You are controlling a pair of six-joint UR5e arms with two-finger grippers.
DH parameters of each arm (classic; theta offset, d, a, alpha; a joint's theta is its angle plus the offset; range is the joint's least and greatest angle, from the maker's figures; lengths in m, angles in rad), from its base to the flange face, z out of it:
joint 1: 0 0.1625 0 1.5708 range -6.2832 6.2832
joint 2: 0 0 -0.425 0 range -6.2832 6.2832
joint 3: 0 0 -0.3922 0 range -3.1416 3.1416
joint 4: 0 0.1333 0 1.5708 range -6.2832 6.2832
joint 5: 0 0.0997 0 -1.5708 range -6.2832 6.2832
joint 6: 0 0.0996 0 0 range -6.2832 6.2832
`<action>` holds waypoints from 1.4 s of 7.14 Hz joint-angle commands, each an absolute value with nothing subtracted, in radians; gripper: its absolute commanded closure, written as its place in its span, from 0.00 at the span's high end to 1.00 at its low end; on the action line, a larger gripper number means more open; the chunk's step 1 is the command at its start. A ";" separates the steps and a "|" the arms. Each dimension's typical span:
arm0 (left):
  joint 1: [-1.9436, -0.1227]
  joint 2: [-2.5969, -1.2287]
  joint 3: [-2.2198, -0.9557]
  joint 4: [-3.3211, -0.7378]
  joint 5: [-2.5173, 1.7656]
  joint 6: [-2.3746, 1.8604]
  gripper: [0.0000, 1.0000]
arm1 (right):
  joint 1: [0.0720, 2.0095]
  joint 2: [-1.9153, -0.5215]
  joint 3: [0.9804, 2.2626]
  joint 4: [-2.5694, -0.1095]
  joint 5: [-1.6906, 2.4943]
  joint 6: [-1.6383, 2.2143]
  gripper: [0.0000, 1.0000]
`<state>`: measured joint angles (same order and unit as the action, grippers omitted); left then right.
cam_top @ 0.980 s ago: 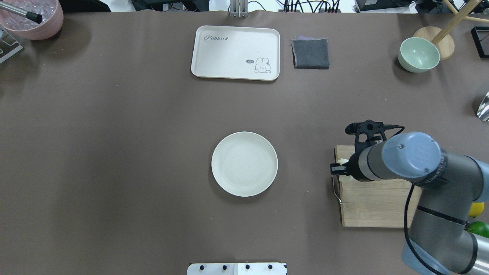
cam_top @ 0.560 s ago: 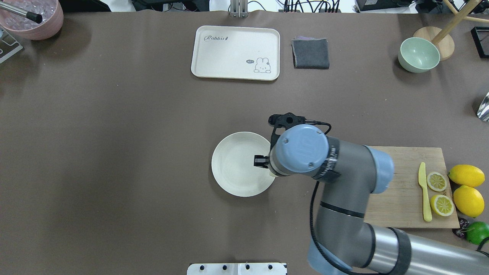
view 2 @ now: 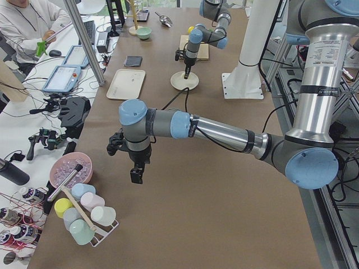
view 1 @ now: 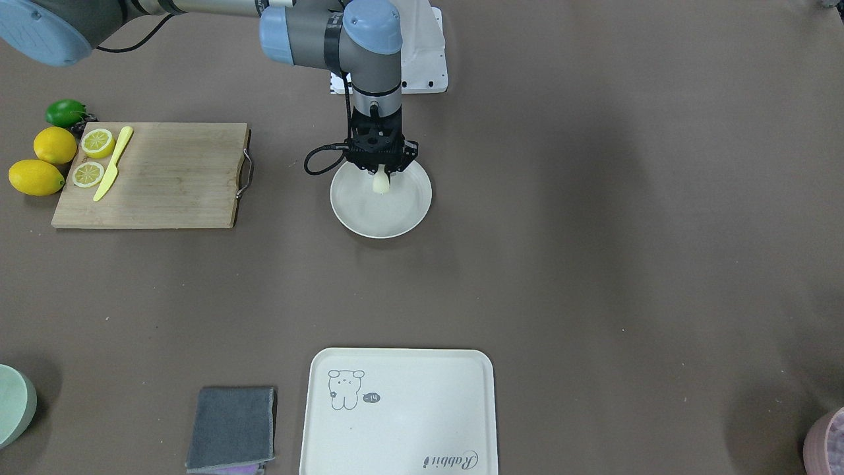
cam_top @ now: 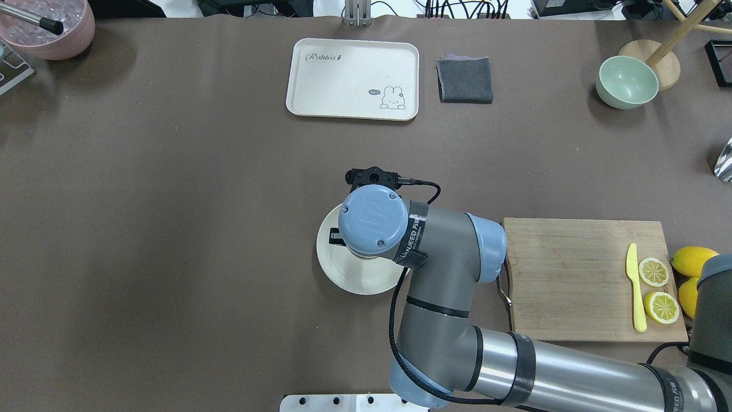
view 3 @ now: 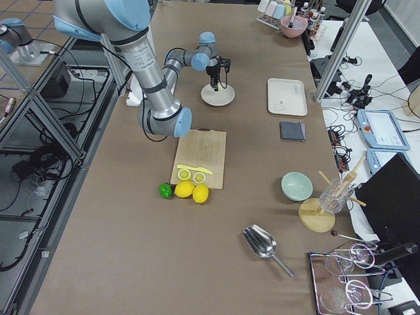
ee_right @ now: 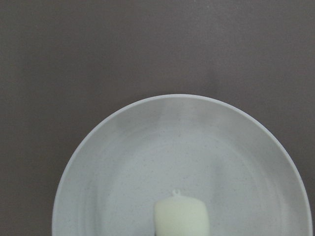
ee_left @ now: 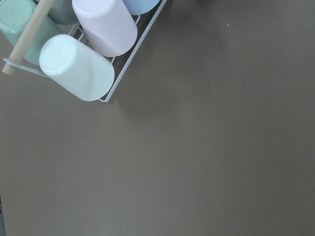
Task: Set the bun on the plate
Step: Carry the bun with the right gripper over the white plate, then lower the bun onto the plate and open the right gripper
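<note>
We see the right gripper (view 1: 381, 175) closed on the bun (view 1: 381, 186). The bun hangs from its fingertips over the plate (view 1: 403, 216), slightly on the robot's side of the middle. We cannot tell whether it touches the plate. A second ago the gripper held the bun at the board's (cam_top: 572, 274) plate-side edge, then reached the plate's rim. Now the wrist covers most of the plate from overhead, and the board lies uncovered. The left gripper (view 2: 136, 174) hangs over the table (ee_left: 206, 147) near a cup rack (ee_left: 133, 54), well apart from the plate. We cannot tell how far it is open.
</note>
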<state>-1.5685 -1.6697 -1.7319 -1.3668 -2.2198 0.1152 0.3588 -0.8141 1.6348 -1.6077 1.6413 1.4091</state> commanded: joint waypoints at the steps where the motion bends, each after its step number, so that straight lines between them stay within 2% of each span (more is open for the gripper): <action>1: -1.568 -1.671 -1.717 -1.370 -2.220 0.114 0.98 | 0.356 -0.810 1.628 -1.608 1.615 1.404 0.98; 7: -1.569 -1.670 -1.706 -1.368 -2.220 0.109 0.98 | 0.353 -0.802 1.643 -1.608 1.617 1.398 0.99; 10: -1.598 -1.661 -1.668 -1.365 -2.223 0.158 0.98 | 0.518 -0.845 1.687 -1.617 1.762 1.235 1.00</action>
